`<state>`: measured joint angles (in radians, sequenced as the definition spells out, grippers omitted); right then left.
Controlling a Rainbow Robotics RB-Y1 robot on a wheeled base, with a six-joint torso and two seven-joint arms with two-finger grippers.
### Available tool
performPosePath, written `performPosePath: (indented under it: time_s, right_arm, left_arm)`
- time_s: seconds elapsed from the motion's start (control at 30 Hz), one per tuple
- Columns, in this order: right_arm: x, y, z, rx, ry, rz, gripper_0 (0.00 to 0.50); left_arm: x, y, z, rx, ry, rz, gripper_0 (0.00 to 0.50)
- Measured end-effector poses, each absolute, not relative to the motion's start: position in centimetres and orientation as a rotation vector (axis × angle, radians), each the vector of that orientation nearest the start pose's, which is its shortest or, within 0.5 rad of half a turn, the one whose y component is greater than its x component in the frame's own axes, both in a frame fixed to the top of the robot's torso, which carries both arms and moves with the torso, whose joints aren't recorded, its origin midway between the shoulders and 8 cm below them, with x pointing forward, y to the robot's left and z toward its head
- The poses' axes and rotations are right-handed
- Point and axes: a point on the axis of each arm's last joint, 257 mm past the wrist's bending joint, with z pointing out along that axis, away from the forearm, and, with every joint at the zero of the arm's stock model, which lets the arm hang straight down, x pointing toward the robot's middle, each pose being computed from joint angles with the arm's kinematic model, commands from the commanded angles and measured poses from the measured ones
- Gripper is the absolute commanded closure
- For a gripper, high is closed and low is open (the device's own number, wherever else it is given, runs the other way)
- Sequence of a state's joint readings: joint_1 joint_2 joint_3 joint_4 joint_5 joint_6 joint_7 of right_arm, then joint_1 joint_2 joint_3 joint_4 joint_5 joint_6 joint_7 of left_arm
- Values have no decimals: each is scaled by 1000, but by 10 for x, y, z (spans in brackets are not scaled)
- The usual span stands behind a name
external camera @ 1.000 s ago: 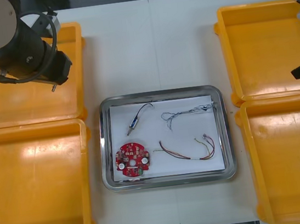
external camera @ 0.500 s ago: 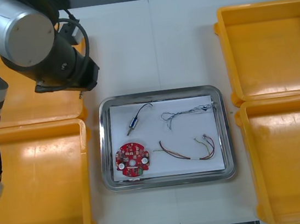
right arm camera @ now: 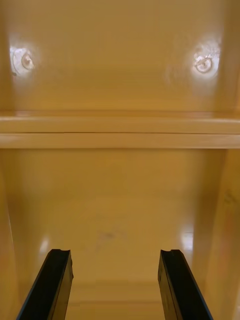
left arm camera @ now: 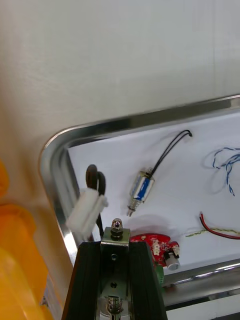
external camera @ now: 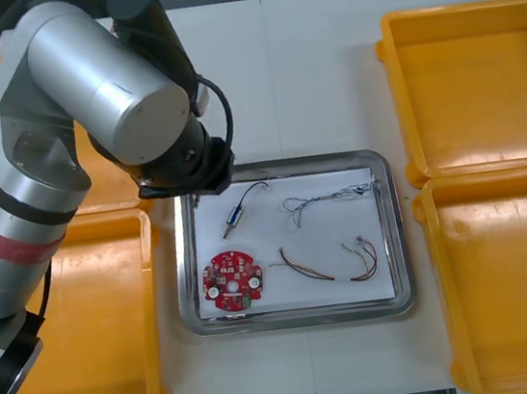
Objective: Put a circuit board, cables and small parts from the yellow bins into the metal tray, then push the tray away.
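Left gripper [left arm camera: 116,239] hangs over the far-left corner of the metal tray [external camera: 279,164], jaws pinching a small metal part with a black cable [left arm camera: 95,175] so it'll drop inside, I'd guess, near the circuit board [external camera: 233,281]. Right gripper [right arm camera: 115,260] sits spread open over a yellow bin [right arm camera: 120,65].

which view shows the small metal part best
Left wrist view: the small metal part lies close and unobstructed in the tray, past the left gripper, shut on another small metal part. The front view has it tiny beside the left arm. The right wrist view, right gripper open, faces a bin.
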<state>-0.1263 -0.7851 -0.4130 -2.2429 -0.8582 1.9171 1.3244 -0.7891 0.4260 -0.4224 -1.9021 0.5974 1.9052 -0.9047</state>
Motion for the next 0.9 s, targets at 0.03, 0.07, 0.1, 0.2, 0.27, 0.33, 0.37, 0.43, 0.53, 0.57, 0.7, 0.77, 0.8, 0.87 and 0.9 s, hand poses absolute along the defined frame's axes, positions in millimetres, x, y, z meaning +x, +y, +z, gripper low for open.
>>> performPosePath:
  time_s: [0.03, 0.07, 0.1, 0.2, 0.27, 0.33, 0.37, 0.43, 0.53, 0.57, 0.7, 0.77, 0.8, 0.87, 0.9]
  right_arm:
    - [365, -392, -145, 12, 2623, -55, 0]
    - [363, -393, -148, 15, 2629, -54, 0]
    - [362, -393, -150, 22, 2635, -54, 0]
    - [356, -396, -156, 76, 2652, -42, 0]
    - [352, -397, -160, 106, 2661, -35, 0]
    - [350, -398, -163, 115, 2670, -34, 0]
    - [348, -398, -164, 116, 2673, -34, 0]
    - [347, -399, -165, 118, 2678, -32, 0]
    - [346, -398, -166, 117, 2680, -25, 0]
    - [346, -398, -166, 116, 2681, -23, 0]
    - [346, -396, -166, 113, 2682, -17, 0]
    - [346, -396, -166, 112, 2683, -14, 0]
    - [345, -395, -166, 110, 2683, -12, 0]
    - [345, -395, -166, 110, 2684, -10, 0]
    - [345, -395, -166, 109, 2684, -9, 0]
  left_arm:
    - [455, 91, -167, 274, 2670, -74, 498]
    - [454, 87, -170, 288, 2669, -72, 497]
    - [453, 83, -172, 301, 2666, -71, 495]
    - [451, 72, -178, 323, 2657, -72, 498]
    - [452, 65, -181, 320, 2649, -81, 498]
    - [454, 58, -187, 309, 2644, -91, 495]
    - [455, 55, -190, 304, 2643, -94, 498]
    - [459, 49, -196, 298, 2638, -99, 497]
    - [462, 40, -206, 306, 2635, -102, 498]
    - [463, 38, -209, 310, 2634, -102, 498]
    - [467, 32, -222, 321, 2628, -102, 498]
    - [469, 29, -227, 329, 2622, -98, 497]
    - [470, 29, -230, 333, 2620, -93, 495]
    - [471, 28, -235, 341, 2618, -82, 497]
    - [471, 28, -237, 343, 2618, -80, 498]
